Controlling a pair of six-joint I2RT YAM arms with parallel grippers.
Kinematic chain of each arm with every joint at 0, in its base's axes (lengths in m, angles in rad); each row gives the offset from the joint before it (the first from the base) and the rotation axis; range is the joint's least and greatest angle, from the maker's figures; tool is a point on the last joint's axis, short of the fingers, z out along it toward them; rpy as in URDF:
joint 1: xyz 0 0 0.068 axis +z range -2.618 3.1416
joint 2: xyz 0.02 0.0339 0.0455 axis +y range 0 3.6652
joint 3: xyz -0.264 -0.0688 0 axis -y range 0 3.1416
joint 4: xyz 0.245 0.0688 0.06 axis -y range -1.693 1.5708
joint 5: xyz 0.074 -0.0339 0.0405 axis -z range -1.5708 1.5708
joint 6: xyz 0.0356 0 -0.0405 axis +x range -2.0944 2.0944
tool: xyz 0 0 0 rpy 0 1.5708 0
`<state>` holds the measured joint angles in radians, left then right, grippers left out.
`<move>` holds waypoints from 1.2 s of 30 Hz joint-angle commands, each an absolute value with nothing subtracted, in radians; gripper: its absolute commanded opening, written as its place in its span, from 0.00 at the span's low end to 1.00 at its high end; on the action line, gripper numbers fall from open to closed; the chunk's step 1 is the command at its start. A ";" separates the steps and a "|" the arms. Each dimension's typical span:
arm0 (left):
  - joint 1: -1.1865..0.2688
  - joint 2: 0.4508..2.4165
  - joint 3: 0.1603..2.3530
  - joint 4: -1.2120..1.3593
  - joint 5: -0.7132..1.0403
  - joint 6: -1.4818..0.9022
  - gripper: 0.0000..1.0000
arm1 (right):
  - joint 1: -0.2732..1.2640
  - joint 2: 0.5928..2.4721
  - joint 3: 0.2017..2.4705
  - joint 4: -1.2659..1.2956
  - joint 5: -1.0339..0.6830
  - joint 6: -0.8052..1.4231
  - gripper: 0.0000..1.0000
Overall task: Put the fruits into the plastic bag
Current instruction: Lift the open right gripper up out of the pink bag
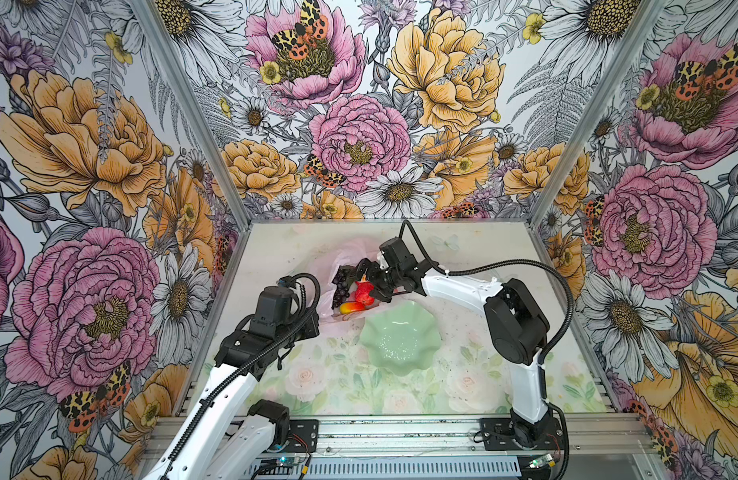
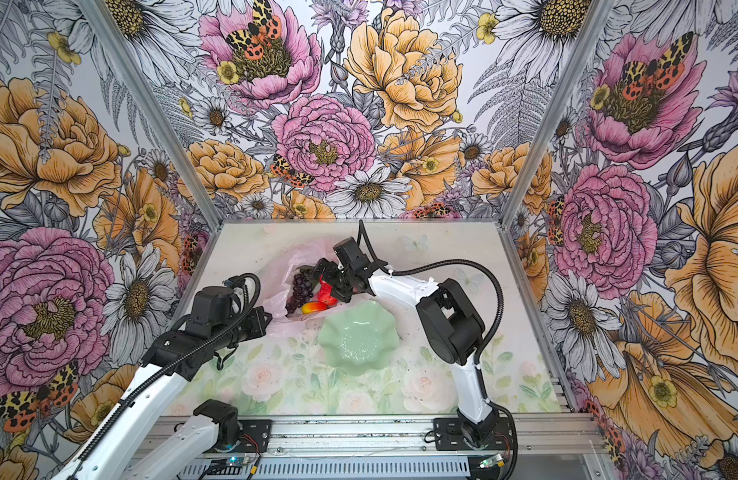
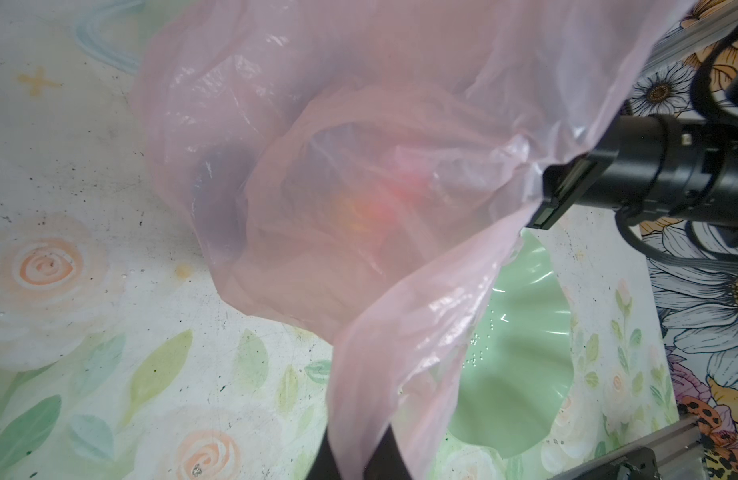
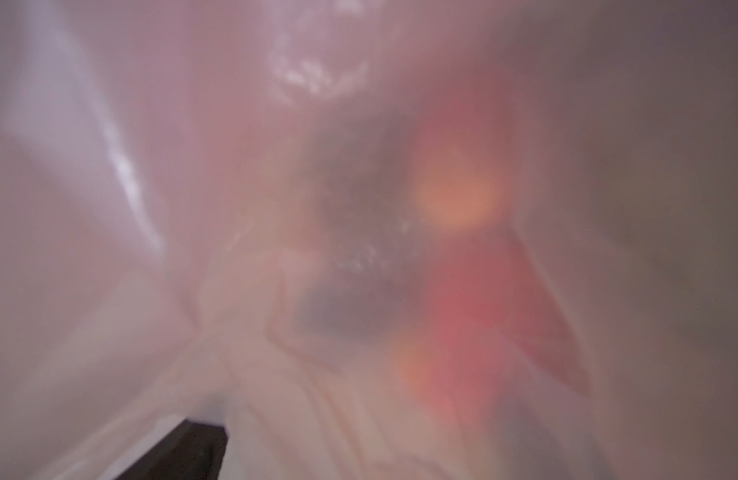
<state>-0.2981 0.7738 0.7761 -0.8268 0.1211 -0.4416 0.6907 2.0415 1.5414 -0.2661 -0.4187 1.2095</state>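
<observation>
The pale pink plastic bag [image 1: 336,257] [image 2: 284,266] lies at the back left of the table with its mouth open. Inside it lie a dark purple grape bunch [image 1: 341,283] [image 2: 300,289], a red fruit [image 1: 364,293] [image 2: 326,294] and an orange-yellow fruit [image 1: 351,308] [image 2: 314,308]. My right gripper [image 1: 369,282] [image 2: 332,279] reaches into the mouth, open, its fingers spread over the red fruit. In the right wrist view bag film [image 4: 192,166] covers almost everything; one dark finger [image 4: 184,453] shows. My left gripper [image 3: 359,457] is shut on the bag's near edge [image 3: 400,332].
A pale green scalloped dish [image 1: 425,322] [image 2: 379,320] [image 3: 533,353] stands just in front of the bag, near the table's middle, with nothing in it. The right arm's black wrist [image 3: 658,174] hangs over the dish's far side. Flowered walls close in the table on three sides.
</observation>
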 commanded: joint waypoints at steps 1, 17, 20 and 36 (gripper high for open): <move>-0.302 0.765 0.775 -0.825 0.114 -0.434 0.00 | 0.681 1.982 1.570 -0.276 -0.398 1.174 1.00; -0.306 0.759 0.771 -0.821 0.131 -0.434 0.00 | 0.670 1.906 1.656 -0.441 -0.239 0.851 0.99; -0.309 0.755 0.770 -0.820 0.131 -0.434 0.00 | 0.668 1.885 1.684 -0.497 -0.182 0.759 1.00; -0.312 0.756 0.772 -0.819 0.131 -0.433 0.00 | 0.657 1.792 1.789 -0.739 -0.033 0.487 0.99</move>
